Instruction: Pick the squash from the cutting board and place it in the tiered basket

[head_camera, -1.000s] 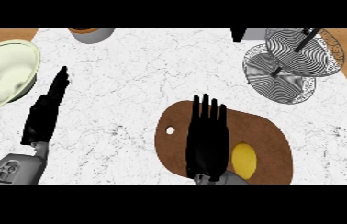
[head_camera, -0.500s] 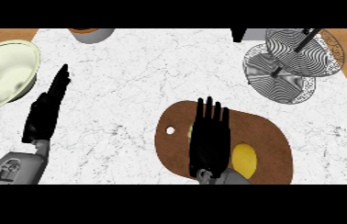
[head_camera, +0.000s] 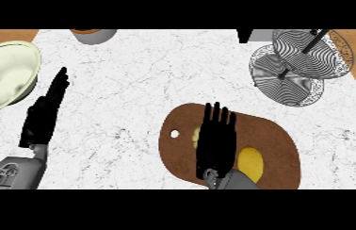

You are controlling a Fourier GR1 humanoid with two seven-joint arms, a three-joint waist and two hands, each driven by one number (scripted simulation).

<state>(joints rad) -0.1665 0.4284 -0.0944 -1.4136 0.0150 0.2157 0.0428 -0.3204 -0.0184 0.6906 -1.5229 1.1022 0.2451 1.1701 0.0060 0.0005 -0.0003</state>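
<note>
A yellow squash (head_camera: 251,163) lies on the brown oval cutting board (head_camera: 274,135) at the lower right. My right hand (head_camera: 216,140) hovers over the board with straight fingers, open, covering the squash's left part; a pale strip of squash shows at its left side. The wire tiered basket (head_camera: 295,66) stands at the upper right, with its two round trays and a dark centre post. At the left edge my left hand (head_camera: 43,113) rests open on the white marble counter, fingers pointing up.
A pale green bowl (head_camera: 14,73) sits at the far left edge. A grey pot (head_camera: 94,35) with an orange inside shows at the top, and a dark object (head_camera: 245,35) sits beside the basket.
My right hand has drawn back toward the lower edge, sliding down over the cutting board and uncovering a pale strip of the squash. The left hand has not moved.
</note>
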